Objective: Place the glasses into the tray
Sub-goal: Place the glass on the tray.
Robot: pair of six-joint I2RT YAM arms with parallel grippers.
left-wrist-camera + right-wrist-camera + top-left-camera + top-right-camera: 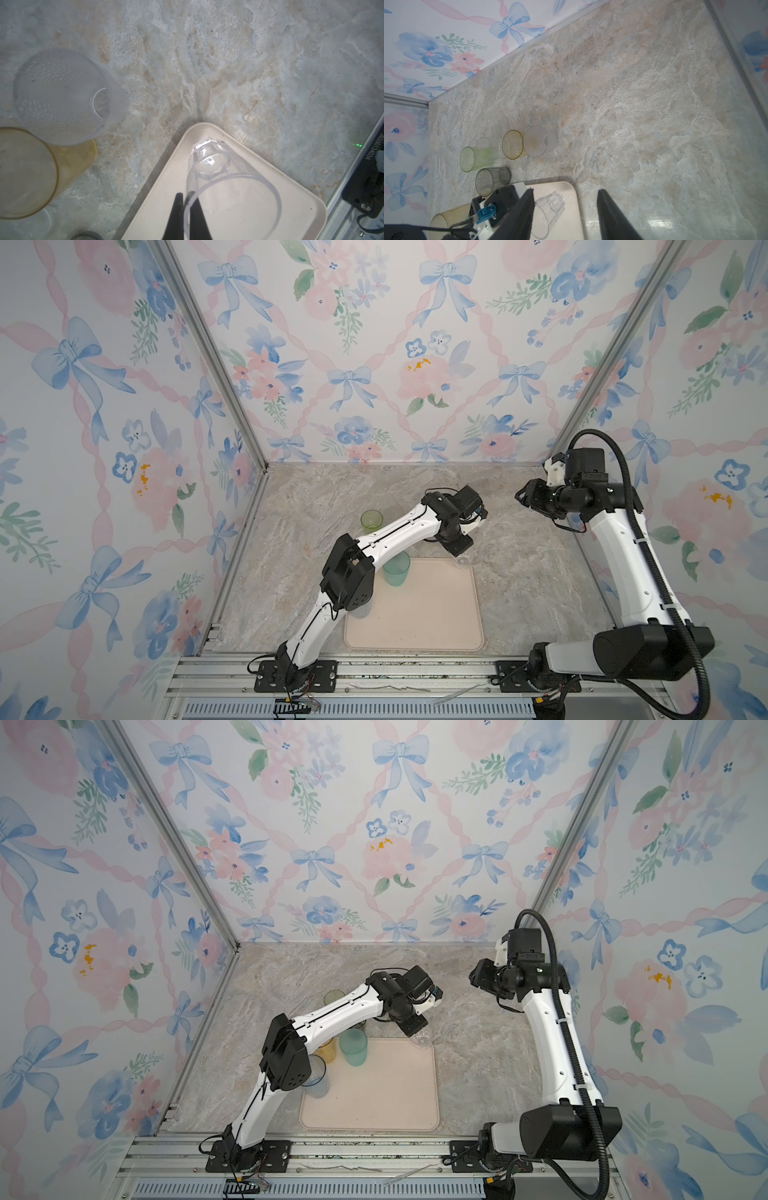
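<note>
Left gripper [186, 196] pinches the small clear faceted tumbler [209, 166] by its rim, in the rounded far-right corner of the flat beige-pink tray [295, 195]; right gripper [564, 190] half-open, empty.

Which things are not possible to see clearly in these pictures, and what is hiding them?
- Pale blue tumbler: in a top view, mostly behind the left arm's elbow.
- Smoky grey tumbler: left wrist view, cut off by the picture's edge.
- Tall amber tumbler: right wrist view, partly behind the left arm's wrist.
- Clear glass, pinched at its rim by the left gripper: whether its base touches the tray cannot be told.
</note>
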